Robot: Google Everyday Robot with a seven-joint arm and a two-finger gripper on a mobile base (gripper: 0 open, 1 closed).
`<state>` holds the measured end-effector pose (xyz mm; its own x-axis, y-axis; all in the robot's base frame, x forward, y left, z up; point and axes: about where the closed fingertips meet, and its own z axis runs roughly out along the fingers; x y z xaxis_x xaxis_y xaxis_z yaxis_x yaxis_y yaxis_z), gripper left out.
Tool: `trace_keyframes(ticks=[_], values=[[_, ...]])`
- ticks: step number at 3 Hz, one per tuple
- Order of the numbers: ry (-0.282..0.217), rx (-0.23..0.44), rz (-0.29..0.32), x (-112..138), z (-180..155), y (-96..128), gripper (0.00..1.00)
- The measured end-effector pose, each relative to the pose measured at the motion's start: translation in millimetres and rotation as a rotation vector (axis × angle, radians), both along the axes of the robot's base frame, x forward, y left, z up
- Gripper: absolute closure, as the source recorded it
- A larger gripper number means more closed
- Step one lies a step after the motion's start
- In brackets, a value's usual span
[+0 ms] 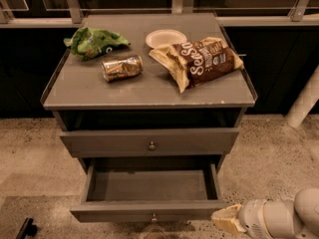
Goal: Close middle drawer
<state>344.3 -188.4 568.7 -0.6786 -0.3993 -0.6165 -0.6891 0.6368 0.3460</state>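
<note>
The middle drawer [149, 209] is grey and shallow. It is pulled far out and looks empty inside. A small round knob [153, 217] sits on its low front panel. Above it, the taller-fronted top drawer [149, 142] stands nearly shut. The lowest drawer is hidden under the open one. My gripper [227, 220], tan-tipped on a white wrist, is at the bottom right. It is just off the right end of the middle drawer's front panel and at about its height.
On the cabinet top [79, 91] lie a green bag [93, 41], a crushed can [122, 67], a white paper plate [165, 37] and a brown chip bag [199, 59]. A white post [305, 101] stands at right. A dark object [27, 229] lies on the speckled floor at bottom left.
</note>
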Motion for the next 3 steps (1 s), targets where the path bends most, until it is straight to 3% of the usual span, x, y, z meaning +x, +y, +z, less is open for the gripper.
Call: trace_keyframes(ticks=[1,2,3], values=[[0.053,0.07,-0.061,9,-63,-1,1.0],[0.121,0.123,-0.092,14,-113,4,1.0],[0.184,0.134,-0.092,26,-153,10,1.0]])
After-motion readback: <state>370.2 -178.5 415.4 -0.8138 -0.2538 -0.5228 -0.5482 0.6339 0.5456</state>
